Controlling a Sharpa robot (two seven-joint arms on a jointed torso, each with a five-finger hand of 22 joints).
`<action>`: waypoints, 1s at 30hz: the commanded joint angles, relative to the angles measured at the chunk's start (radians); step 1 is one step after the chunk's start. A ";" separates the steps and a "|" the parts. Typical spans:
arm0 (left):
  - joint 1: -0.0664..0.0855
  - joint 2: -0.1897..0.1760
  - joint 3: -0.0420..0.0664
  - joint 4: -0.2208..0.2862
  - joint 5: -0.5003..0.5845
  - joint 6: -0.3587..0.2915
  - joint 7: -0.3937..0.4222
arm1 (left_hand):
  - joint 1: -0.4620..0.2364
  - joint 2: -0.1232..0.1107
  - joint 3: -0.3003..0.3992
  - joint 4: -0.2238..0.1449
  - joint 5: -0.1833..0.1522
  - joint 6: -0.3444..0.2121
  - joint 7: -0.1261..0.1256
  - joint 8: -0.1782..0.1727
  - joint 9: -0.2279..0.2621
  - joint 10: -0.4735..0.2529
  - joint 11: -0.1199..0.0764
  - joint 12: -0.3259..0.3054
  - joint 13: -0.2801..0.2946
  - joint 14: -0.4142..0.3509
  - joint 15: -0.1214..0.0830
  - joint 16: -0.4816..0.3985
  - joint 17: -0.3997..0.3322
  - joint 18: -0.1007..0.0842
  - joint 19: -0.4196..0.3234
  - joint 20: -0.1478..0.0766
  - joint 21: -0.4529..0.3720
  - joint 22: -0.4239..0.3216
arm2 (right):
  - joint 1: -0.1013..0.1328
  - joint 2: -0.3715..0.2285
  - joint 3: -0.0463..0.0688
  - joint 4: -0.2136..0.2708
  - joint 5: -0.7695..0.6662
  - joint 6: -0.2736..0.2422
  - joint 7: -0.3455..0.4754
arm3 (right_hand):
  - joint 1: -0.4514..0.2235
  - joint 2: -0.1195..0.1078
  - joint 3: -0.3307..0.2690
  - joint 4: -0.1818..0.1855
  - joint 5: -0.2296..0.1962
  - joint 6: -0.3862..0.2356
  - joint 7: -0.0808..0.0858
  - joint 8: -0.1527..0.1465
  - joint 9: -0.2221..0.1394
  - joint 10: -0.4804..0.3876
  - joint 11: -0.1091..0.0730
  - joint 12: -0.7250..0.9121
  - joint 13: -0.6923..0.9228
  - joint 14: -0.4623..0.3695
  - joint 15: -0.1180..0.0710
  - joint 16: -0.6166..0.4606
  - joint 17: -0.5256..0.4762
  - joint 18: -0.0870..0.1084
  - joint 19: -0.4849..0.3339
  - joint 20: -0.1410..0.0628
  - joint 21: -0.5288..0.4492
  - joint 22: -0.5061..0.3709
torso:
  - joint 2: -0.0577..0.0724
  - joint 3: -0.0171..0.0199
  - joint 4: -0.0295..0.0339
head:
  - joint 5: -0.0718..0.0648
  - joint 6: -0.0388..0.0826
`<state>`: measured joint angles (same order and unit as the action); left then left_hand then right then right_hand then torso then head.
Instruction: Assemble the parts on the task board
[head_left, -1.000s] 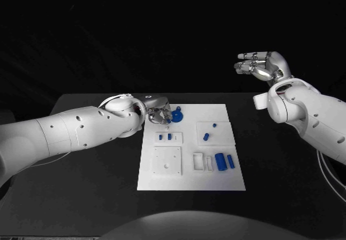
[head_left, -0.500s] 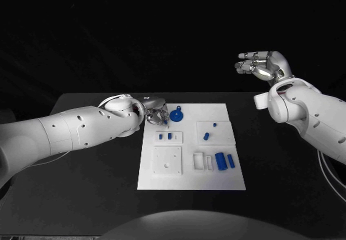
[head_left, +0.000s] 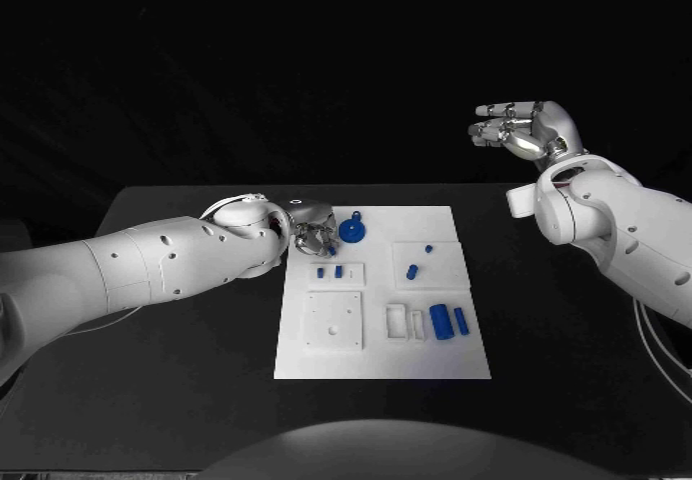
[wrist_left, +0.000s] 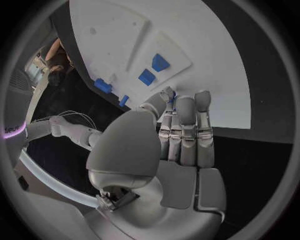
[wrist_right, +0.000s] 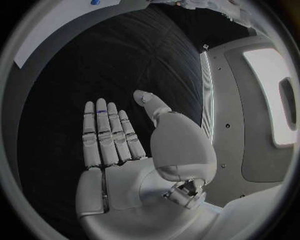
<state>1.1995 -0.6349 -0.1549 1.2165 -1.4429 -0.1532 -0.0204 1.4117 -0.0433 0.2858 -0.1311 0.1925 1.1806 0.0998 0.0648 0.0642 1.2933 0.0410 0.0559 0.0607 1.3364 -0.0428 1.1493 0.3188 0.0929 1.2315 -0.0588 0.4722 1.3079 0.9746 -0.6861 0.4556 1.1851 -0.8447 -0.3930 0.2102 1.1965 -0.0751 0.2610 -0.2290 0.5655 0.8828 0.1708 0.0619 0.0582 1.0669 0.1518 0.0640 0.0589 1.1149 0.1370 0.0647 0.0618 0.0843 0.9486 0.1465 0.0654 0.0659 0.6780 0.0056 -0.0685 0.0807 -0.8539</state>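
The left hand is at the far left corner of the white task board, with its fingers curled in towards the thumb, and I cannot tell if it holds anything. Just to its right, a round blue part lies on the board, and other blue parts lie in the near right area. The right hand is raised beyond the far right of the table, empty, fingers together and partly curled.
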 joint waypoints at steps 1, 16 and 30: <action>-0.001 0.002 0.000 0.001 0.004 0.021 0.001 | 0.010 0.001 0.002 -0.001 0.000 -0.005 -0.001 -0.002 0.001 -0.006 0.003 0.003 -0.001 0.004 0.002 -0.003 0.002 0.018 0.005 0.000 -0.005 0.018 | 0.000 0.000 0.000 0.002 -0.006 0.009 0.008 | 0.008 0.004 -0.004 0.001 0.006 0.008 0.000 -0.005 -0.001 -0.009 0.001 -0.004 -0.001 -0.006 0.003 -0.004 -0.001 0.002 -0.008 0.003 0.001 -0.001 | 0.000 -0.0001 0.0009 | -0.001 0.000; -0.001 0.004 -0.002 -0.002 0.004 0.019 -0.006 | 0.010 0.001 0.002 -0.001 -0.001 -0.006 -0.001 -0.002 0.001 -0.006 0.003 0.003 -0.001 0.003 0.002 -0.004 0.002 0.018 0.005 0.000 -0.006 0.018 | 0.000 0.001 0.000 0.002 -0.006 0.010 0.008 | 0.008 0.004 -0.004 0.001 0.006 0.008 0.000 -0.005 -0.001 -0.009 0.001 -0.004 -0.001 -0.006 0.003 -0.004 -0.001 0.002 -0.008 0.003 0.001 -0.001 | 0.000 -0.0003 0.0006 | -0.003 -0.001; -0.002 0.018 -0.009 -0.009 -0.015 0.019 -0.010 | 0.012 0.002 0.002 0.000 -0.001 -0.006 -0.001 -0.002 0.001 -0.007 0.004 0.003 -0.001 0.003 0.002 -0.006 0.003 0.018 0.005 0.000 -0.006 0.018 | 0.000 0.001 0.000 0.002 -0.006 0.012 0.007 | 0.006 0.006 -0.002 -0.001 0.006 0.016 -0.001 -0.004 -0.001 -0.008 0.000 -0.004 -0.002 -0.006 0.003 -0.004 -0.002 0.002 -0.008 0.002 0.001 -0.001 | 0.000 0.0002 0.0002 | -0.005 -0.001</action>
<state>1.1997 -0.6208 -0.1620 1.2059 -1.4466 -0.1460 -0.0295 1.4117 -0.0434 0.2859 -0.1311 0.1925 1.1804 0.0997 0.0628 0.0640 1.2896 0.0446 0.0559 0.0609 1.3364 -0.0428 1.1493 0.3211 0.0922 1.2314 -0.0587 0.4722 1.3076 0.9746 -0.6860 0.4556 1.1854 -0.8449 -0.3925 0.2103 1.1965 -0.0751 0.2610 -0.2290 0.5655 0.8906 0.1705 0.0619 0.0583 1.0670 0.1518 0.0640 0.0590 1.1149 0.1370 0.0647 0.0618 0.0843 0.9486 0.1465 0.0653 0.0659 0.6780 0.0054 -0.0680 0.0759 -0.8549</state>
